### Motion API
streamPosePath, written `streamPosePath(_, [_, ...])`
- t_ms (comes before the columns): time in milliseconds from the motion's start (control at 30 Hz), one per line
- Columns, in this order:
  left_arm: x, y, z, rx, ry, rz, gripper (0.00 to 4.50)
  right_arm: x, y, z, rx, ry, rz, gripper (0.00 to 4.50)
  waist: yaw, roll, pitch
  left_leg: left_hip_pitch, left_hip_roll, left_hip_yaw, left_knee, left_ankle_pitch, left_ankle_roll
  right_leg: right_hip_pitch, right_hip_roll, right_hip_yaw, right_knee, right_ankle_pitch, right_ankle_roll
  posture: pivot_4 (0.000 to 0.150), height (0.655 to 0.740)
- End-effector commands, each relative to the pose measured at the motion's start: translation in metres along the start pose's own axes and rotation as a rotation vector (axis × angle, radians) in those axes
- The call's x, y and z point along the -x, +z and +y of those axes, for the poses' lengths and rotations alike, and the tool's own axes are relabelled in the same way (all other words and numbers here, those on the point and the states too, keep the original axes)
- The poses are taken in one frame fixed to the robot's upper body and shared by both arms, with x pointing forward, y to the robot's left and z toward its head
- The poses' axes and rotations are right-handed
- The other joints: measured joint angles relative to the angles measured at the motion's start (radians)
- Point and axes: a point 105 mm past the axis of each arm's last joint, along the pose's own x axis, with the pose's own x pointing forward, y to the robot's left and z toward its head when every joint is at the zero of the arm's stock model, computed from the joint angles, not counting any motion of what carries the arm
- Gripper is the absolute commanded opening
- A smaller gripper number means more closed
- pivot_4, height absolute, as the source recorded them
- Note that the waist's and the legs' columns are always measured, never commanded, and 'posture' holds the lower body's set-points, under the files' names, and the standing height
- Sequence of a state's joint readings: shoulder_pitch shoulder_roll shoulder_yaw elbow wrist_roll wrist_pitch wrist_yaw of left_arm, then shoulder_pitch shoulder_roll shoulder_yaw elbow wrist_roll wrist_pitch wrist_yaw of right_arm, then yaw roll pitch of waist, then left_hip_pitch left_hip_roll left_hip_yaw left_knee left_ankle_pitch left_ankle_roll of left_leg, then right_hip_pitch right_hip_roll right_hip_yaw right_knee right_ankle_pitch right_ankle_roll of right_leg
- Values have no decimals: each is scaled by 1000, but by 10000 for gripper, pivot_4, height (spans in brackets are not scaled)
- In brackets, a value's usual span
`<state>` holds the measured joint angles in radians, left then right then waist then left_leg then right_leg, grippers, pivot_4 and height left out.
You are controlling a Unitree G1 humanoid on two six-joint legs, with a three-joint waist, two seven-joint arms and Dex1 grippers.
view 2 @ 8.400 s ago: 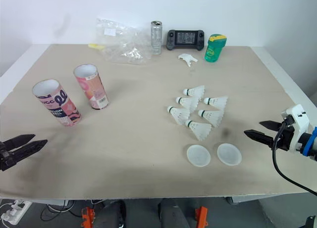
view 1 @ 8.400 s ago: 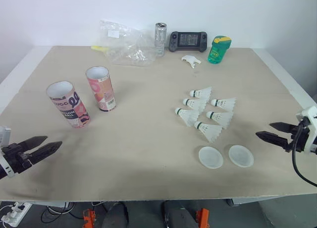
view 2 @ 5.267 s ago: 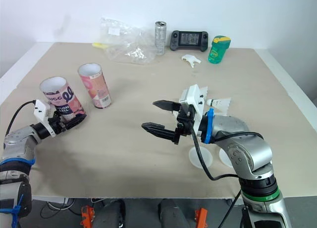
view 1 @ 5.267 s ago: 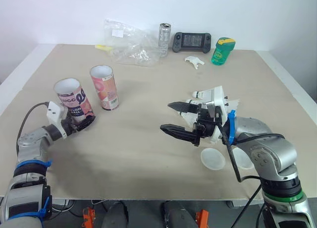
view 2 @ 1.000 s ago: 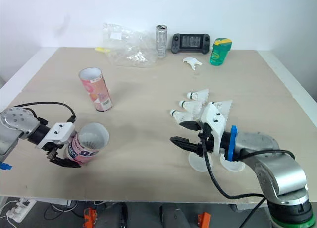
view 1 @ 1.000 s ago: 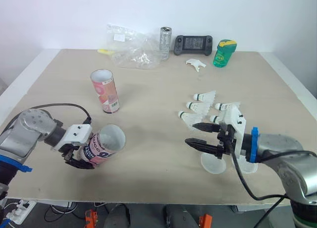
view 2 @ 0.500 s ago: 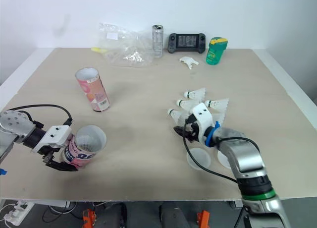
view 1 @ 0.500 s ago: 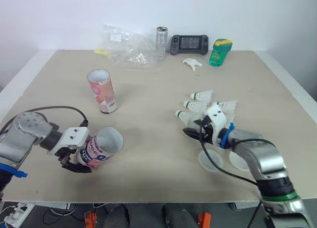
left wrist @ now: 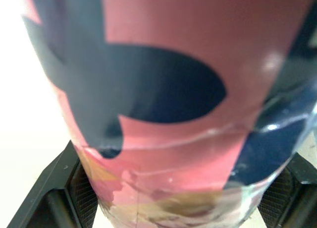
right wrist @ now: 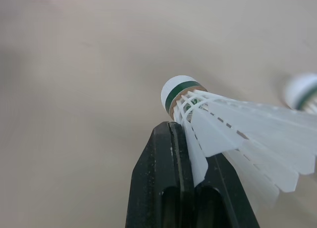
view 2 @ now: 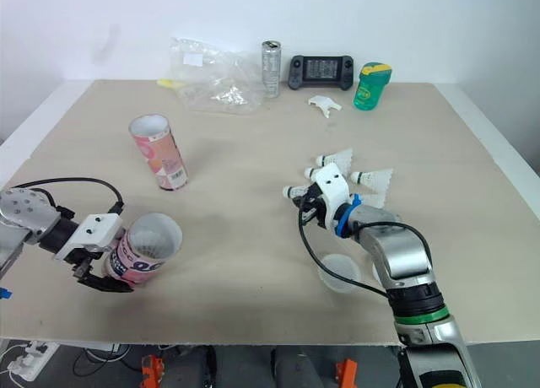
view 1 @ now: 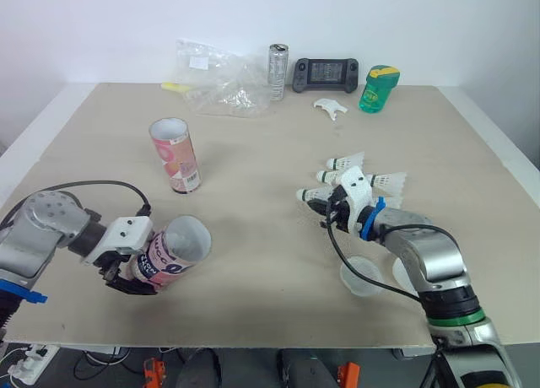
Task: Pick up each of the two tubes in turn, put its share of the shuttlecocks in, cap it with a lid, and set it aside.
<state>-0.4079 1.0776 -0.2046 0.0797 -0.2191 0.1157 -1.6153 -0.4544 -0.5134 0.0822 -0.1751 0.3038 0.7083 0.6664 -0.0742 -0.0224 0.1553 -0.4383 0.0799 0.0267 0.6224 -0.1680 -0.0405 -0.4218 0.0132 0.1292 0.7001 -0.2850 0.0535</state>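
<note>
Across the table, the left gripper clasped a tilted tube, mouth facing the right gripper, which pinched a shuttlecock, cork pointing left.

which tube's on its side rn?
The navy-and-pink tube, held in the left gripper and tipped over; the pink tube stands upright on its own, farther back.

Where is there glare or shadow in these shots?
Left wrist view: small bright glints on the glossy tube, background beside it washed out white. Right wrist view: the shuttlecock evenly lit, no glare. Left eye view: soft light, no hard shadows on the table.
</note>
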Motion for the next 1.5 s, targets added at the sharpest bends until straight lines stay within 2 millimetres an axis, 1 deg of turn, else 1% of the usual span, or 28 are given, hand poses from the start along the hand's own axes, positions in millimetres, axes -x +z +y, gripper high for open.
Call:
streamPosePath(33, [-8, -5, -1, 13, -27, 24, 37701, 14, 37, 40, 124, 197, -98, 455, 0, 0, 0, 0, 0, 0, 0, 0, 0, 0, 0, 0, 0, 0, 0, 1500, 7236])
streamPosePath(100, [-9, -5, 0, 11, -29, 23, 37701, 22, 50, 55, 180, 284, -123, 455, 1, 1, 1, 0, 0, 0, 0, 0, 0, 0, 0, 0, 0, 0, 0, 1500, 7236])
streamPosePath(167, [-10, -4, 0, 11, -30, 21, 37701, 28, 61, 63, 233, 341, -140, 455, 1, 0, 0, 1, 0, 0, 1, 0, 0, 1, 0, 0, 0, 0, 0, 1500, 7236])
streamPosePath(233, [-11, -5, 1, 9, -32, 20, 37701, 39, 78, 81, 333, 471, -174, 455, 1, 2, 1, 1, 0, 0, 2, 0, 0, 1, -1, 0, 0, 0, -2, 1500, 7236])
streamPosePath(300, [-12, -5, 2, 7, -34, 20, 37701, 45, 88, 94, 415, 571, -177, 455, 1, 2, 1, 1, 0, 0, 4, 0, 0, 2, -1, 0, 0, 0, -2, 1500, 7236])
streamPosePath(333, [-12, -4, 3, 7, -34, 20, 37701, 44, 91, 97, 450, 599, -171, 455, 1, 2, 1, 1, 0, 0, 4, 0, 0, 2, -1, 0, 0, 0, -2, 1500, 7236])
streamPosePath(467, [-13, -3, 5, -1, -35, 16, 37701, 28, 102, 111, 605, 688, -157, 455, 2, 2, 1, 2, 0, 0, 6, 0, 0, 3, -1, -1, 0, 1, -3, 1500, 7236])
streamPosePath(567, [-14, -2, 7, -4, -35, 13, 37701, 19, 109, 116, 657, 732, -166, 455, 7, 2, 1, 1, 0, 0, 8, 0, 0, 3, -2, -1, 0, 1, -3, 1500, 7236])
streamPosePath(667, [-14, -1, 8, -5, -36, 11, 37701, 9, 112, 118, 700, 753, -155, 455, 12, 2, 1, 1, 0, 0, 10, 0, 0, 2, -2, -1, 0, 2, -2, 1500, 7236])
streamPosePath(733, [-14, -1, 7, -3, -37, 10, 37701, -1, 114, 125, 744, 795, -135, 455, 15, 2, 1, 1, 0, 1, 10, 0, 0, 2, -2, -1, 0, 2, -2, 1500, 7236])
streamPosePath(800, [-13, -2, 7, -1, -38, 10, 37701, -8, 119, 131, 768, 833, -129, 455, 16, 3, 2, 1, 0, 1, 10, 0, 0, 2, -2, -1, 0, 2, -3, 1500, 7236])
streamPosePath(900, [-13, -2, 7, 0, -38, 11, 37701, -9, 119, 137, 796, 897, -118, 455, 25, 2, 1, 0, 1, 1, 9, 0, 0, 0, -1, -2, 1, 2, -4, 1500, 7236])
streamPosePath(933, [-13, -2, 7, 1, -38, 11, 37701, -9, 119, 138, 805, 913, -116, 6900, 27, 2, 1, 0, 2, 1, 9, 0, 0, 1, -1, -2, 1, 2, -5, 1500, 7236])
streamPosePath(967, [-13, -2, 7, 2, -38, 11, 37701, -9, 119, 139, 807, 928, -114, 8231, 28, 2, 1, 0, 2, 1, 9, 0, 0, 1, -1, -2, 1, 2, -5, 1500, 7236])
streamPosePath(1000, [-12, -2, 6, 3, -38, 11, 37701, -9, 119, 140, 808, 943, -110, 14340, 28, 2, 1, 0, 2, 1, 9, 0, 0, 0, -1, -2, 1, 1, -5, 1500, 7236])
streamPosePath(1033, [-12, -2, 6, 4, -39, 11, 37701, -9, 119, 141, 811, 958, -106, 16875, 28, 2, 1, 0, 2, 1, 9, 0, 0, 0, -2, -2, 1, 1, -5, 1500, 7236])
streamPosePath(1067, [-12, -2, 6, 4, -39, 11, 37701, -8, 119, 142, 811, 975, -102, 23956, 28, 2, 1, 0, 2, 1, 9, 0, 0, 0, -2, -2, 1, 1, -5, 1500, 7236])
streamPosePath(1133, [-12, -2, 6, 5, -40, 12, 37701, -8, 120, 144, 799, 1006, -96, 31373, 28, 2, 1, 0, 2, 1, 9, 0, 0, 0, -1, -3, 1, 1, -6, 1500, 7236])
streamPosePath(1233, [-12, -2, 6, 3, -42, 12, 37701, -7, 120, 143, 784, 1025, -83, 44509, 28, 2, 1, 0, 2, 1, 9, 0, 0, 0, -1, -3, 1, 2, -6, 1500, 7236])
streamPosePath(1267, [-13, -1, 6, 2, -43, 10, 37701, -5, 126, 136, 763, 990, -99, 44509, 28, 2, 1, 0, 2, 1, 9, 0, 0, 0, -1, -3, 1, 2, -6, 1500, 7236])
streamPosePath(1367, [-13, 0, 4, 4, -46, 5, 37701, 13, 136, 103, 654, 849, -150, 44509, 30, 2, 2, 0, 2, 1, 9, 0, 0, 0, -1, -3, 1, 2, -6, 1500, 7236])
streamPosePath(1433, [-14, -1, 2, 8, -48, 3, 37701, 32, 136, 83, 592, 752, -179, 44509, 39, 1, 1, -2, 2, 1, 9, 0, 0, 0, -2, -3, 1, 1, -5, 1500, 7236])
streamPosePath(1500, [-14, -2, 0, 16, -47, 2, 37701, 55, 133, 56, 503, 598, -209, 44509, 41, 0, 1, -2, 1, 1, 9, -1, -2, 1, -3, -3, 0, 0, -5, 1500, 7236])
